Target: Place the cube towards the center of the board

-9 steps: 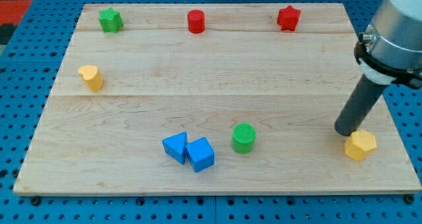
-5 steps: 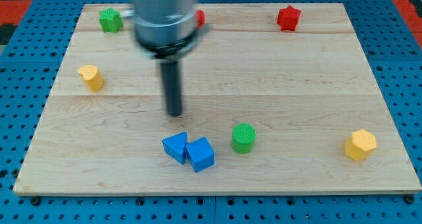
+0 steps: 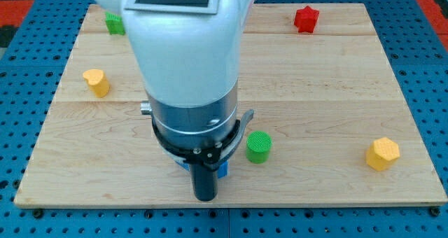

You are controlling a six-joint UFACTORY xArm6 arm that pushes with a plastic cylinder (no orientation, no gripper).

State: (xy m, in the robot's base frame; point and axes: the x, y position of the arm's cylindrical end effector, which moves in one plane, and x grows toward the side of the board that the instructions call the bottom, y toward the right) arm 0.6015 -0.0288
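My tip (image 3: 205, 197) rests near the board's bottom edge, just below where the two blue blocks lay. The arm hides almost all of them: only a sliver of the blue cube (image 3: 222, 171) shows to the right of the rod, and a blue edge (image 3: 178, 164) to its left. The green cylinder (image 3: 258, 146) stands just right of the arm. The wooden board (image 3: 322, 91) lies flat.
A yellow block (image 3: 97, 82) sits at the left, a yellow hexagonal block (image 3: 382, 154) at the lower right, a red star (image 3: 305, 18) at the top right, and a green block (image 3: 113, 24) at the top left, partly hidden. The red cylinder is hidden by the arm.
The arm swept from the yellow hexagonal block at the right, across the board's middle, down to the bottom edge below the blue blocks. No block has visibly moved.
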